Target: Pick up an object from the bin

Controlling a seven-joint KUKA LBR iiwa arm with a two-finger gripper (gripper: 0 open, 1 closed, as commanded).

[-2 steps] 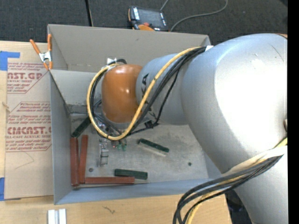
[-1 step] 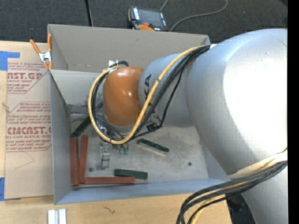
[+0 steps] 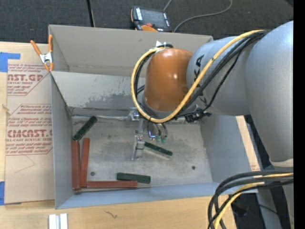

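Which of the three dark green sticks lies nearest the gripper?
The middle green stick, slanting right beside the gripper. The left-wall green stick and the front-wall green stick both lie well apart from it.

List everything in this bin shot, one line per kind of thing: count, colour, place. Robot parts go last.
green sticks: three, dark green; one flat near the front wall, one mid-floor right beside the gripper, one tilted at the far left.
red-brown sticks: three, red-brown; two side by side along the left wall, one along the front wall.
bin: one, grey metal, holding all the sticks.
arm: one, grey, reaching in from the right, with an orange cover.
gripper: one, low over the mid-floor.
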